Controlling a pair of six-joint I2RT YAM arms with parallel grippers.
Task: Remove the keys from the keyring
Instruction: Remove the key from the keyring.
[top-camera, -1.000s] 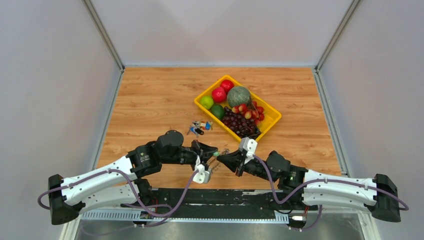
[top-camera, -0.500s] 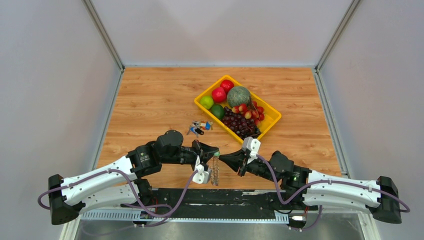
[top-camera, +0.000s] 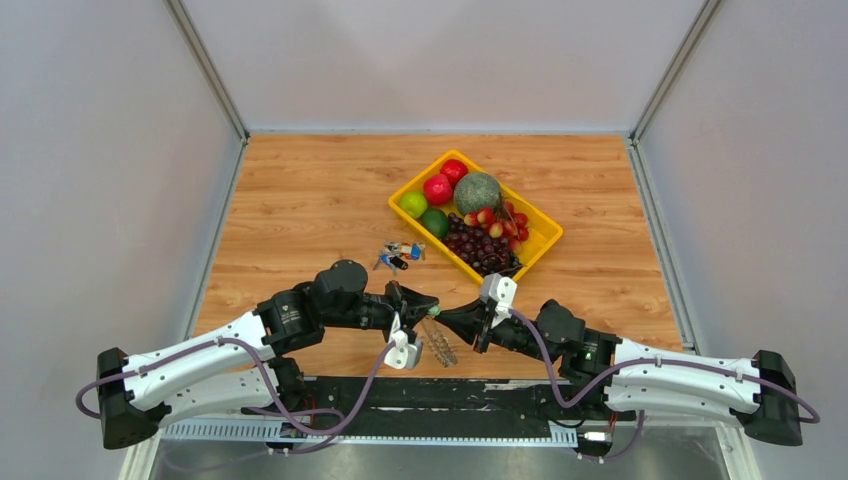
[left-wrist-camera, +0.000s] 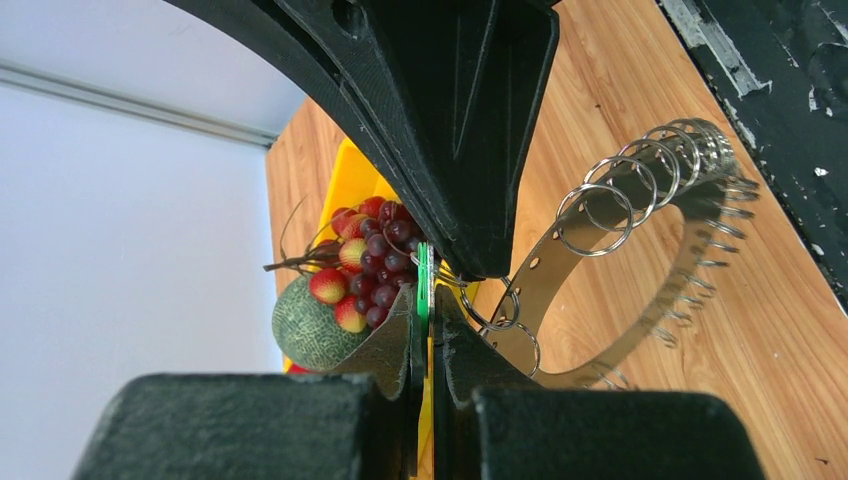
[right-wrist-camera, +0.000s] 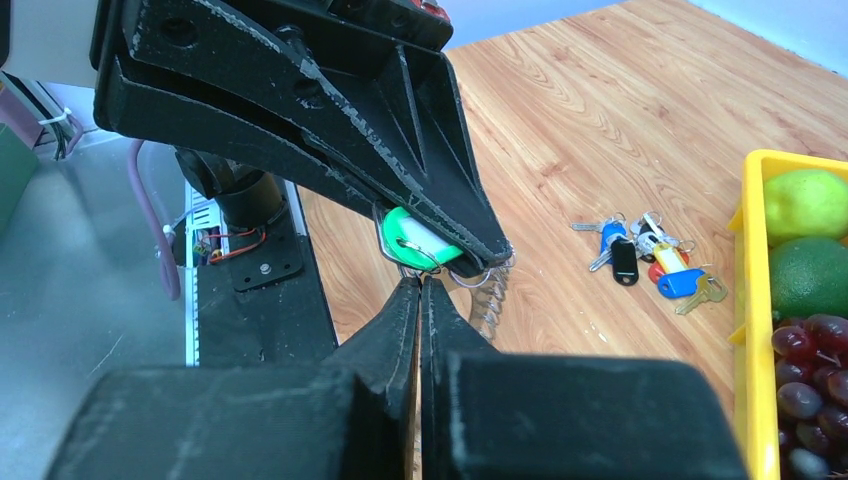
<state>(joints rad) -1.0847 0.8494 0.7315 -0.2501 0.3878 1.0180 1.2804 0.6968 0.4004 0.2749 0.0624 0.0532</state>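
Observation:
My left gripper (top-camera: 431, 306) is shut on the small green tag (left-wrist-camera: 424, 285) of the keyring (top-camera: 441, 346), a thin metal band that hangs from the tag well above the table. Silver wire pieces (left-wrist-camera: 640, 165) are strung densely around the band like a spiky row. In the right wrist view the tag (right-wrist-camera: 418, 238) sits between the left fingers and the silver row (right-wrist-camera: 488, 300) dangles below. My right gripper (top-camera: 446, 316) is shut, its tips (right-wrist-camera: 420, 282) touching the small wire loop under the tag. I cannot tell whether it pinches the loop.
A small bunch of coloured-head keys (top-camera: 400, 252) lies on the wood behind the grippers. A yellow tray (top-camera: 548, 236) at back right holds a melon (top-camera: 477, 192), grapes, apples and limes. The black base strip (top-camera: 480, 392) runs along the near edge.
The right gripper drew back right, then moved left again to the tag. The keyring, hanging straight down half a second ago, now swings slanted to the right. The left gripper stayed put.

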